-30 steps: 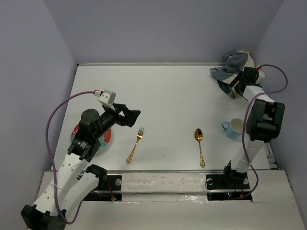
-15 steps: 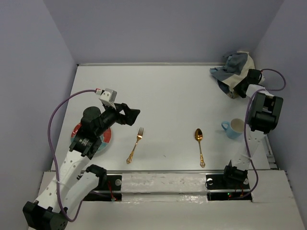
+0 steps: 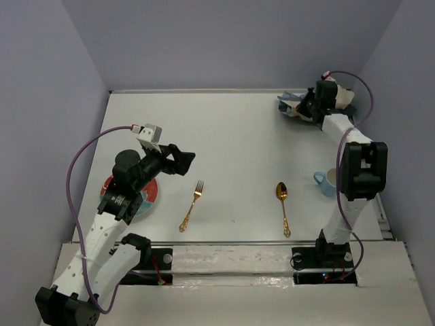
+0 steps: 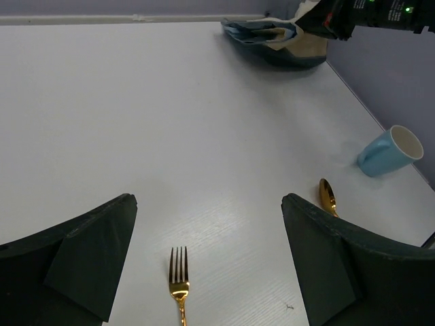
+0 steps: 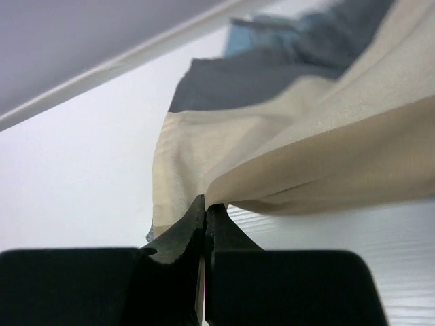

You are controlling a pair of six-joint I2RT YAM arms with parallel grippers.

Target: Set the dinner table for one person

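Walls point(image 3: 238, 41) of pale lilac close round the white, rimmed table point(image 3: 245, 136), which spans the floor and bears a plate point(image 3: 152, 195) below the left gripper point(image 3: 182, 161), jaws wide in the air, then a fork point(image 3: 191, 205), spoon point(image 3: 283, 204), cup point(image 3: 329, 180), and the right gripper point(image 5: 205, 210) pinching a cloth point(image 5: 272, 156) in the far corner.

The left arm point(image 3: 109, 217) covers much of the plate point(image 3: 151, 193), the right arm point(image 3: 357, 170) half the cup point(image 3: 327, 182).
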